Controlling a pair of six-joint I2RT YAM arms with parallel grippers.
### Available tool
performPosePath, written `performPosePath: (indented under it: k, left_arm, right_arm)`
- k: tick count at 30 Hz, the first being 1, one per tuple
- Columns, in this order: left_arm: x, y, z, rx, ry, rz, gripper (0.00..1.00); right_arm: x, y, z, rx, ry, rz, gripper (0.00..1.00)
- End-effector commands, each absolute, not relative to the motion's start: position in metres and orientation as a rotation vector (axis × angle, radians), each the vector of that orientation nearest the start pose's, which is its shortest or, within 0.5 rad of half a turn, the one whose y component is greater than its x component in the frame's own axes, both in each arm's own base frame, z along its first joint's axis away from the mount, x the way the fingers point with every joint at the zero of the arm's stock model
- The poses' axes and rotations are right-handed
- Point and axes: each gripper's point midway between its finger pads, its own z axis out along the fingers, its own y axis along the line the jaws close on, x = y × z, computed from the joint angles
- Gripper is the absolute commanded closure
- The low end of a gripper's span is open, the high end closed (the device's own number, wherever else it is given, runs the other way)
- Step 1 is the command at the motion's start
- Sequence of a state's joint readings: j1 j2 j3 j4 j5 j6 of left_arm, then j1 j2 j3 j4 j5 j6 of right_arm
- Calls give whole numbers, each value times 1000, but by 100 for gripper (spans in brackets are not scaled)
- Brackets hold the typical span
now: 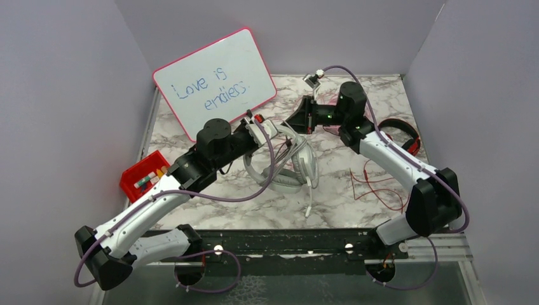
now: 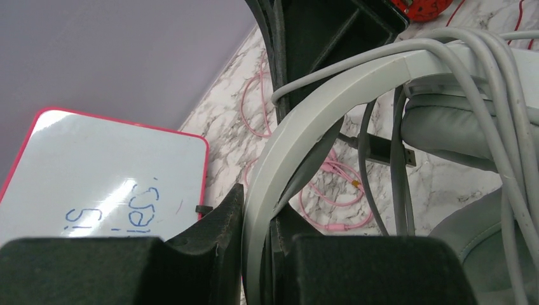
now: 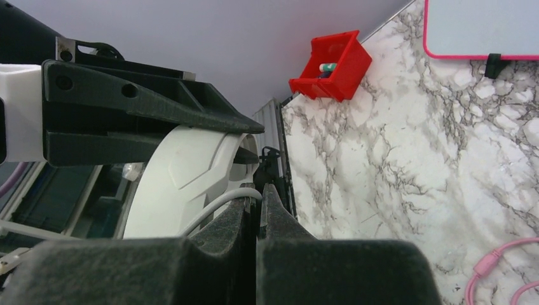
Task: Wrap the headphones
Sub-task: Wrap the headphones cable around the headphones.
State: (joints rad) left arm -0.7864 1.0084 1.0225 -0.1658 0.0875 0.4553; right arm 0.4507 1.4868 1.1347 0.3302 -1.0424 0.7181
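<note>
Whiteboard [image 1: 215,82] behind grey headphones [image 1: 287,181], bin [image 1: 143,175] L

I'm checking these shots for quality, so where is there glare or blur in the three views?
Left wrist: glare washes over the whiteboard writing; the grey headband in the left gripper is sharp. Right wrist: the right gripper, pinching the white cable, looks soft; the marble table is crisp. Top external: even light.

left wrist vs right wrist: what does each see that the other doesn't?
Left wrist only: writing on the whiteboard, a USB plug, a grey ear cushion.
Right wrist only: the red bin.
Both: the grey headphones by their headband, the grey cable, the pink cable, the marble table and the whiteboard.
</note>
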Motion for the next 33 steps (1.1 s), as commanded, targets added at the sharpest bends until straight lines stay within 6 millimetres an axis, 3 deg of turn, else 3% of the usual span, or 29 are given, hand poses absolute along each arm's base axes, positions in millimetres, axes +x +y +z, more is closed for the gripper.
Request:
performPosePath:
  k: [1,7,12,16,20,26,33]
  left_arm:
    - [219,-286,385,1055,1149,-584,100]
    - [213,-286,383,1026,1172,-643,100]
    - [213,-286,374,1022,1209,-652,100]
    - [215,-286,370,1031,1216,-640,100]
    - [226,-282,373,1005,1225,-580,100]
    - [236,-270,381,989,1243,-477,100]
    - [235,-263,377,983,1262,-457,100]
  right_arm:
    - [319,318,289,-610,1798,1457,99]
    - [328,311,274,-543,1841,1365,99]
    - [327,314,289,-402,1868,1452,99]
    - [314,319,305,-347,1890,1602,99]
    - [296,317,305,-333,1921,1674,99]
    - [281,297,309,-302,1906,1614,99]
    - [277,289,336,-223,1833,1652,99]
